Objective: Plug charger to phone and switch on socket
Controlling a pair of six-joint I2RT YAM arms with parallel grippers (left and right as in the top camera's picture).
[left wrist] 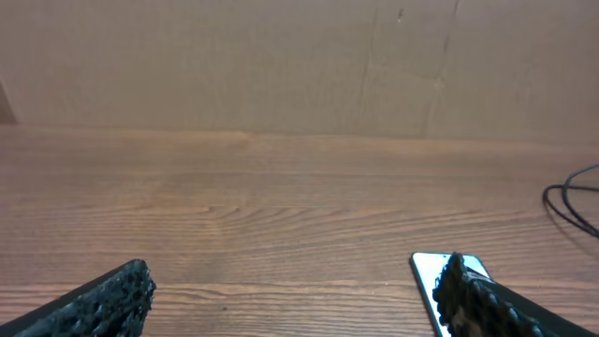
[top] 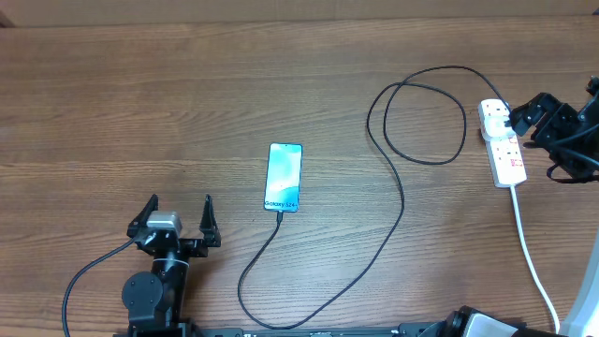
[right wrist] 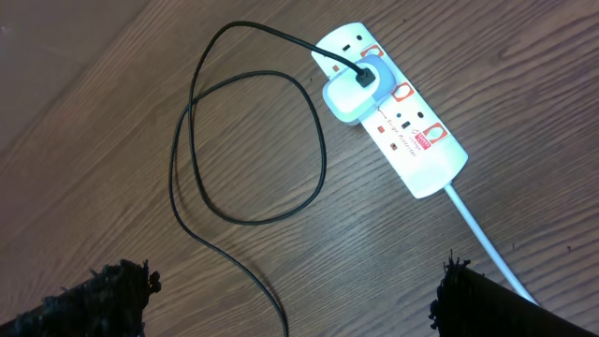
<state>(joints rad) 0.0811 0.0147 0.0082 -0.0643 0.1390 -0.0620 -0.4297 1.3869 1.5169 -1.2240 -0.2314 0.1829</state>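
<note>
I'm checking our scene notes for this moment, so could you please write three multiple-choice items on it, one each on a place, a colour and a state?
1. Where on the table does the socket lie in the overhead view?
A. far right
B. centre
C. near left corner

2. What colour is the charger cable?
A. white
B. black
C. red

3. How is the left gripper?
A. shut tight, empty
B. shut on an object
C. open, holding nothing

Answers:
1 A: the socket lies near the table's right edge.
2 B: the thin cable running from the socket to the phone is black.
3 C: its fingers stand wide apart to the left of the phone, with only bare table between them.
</note>
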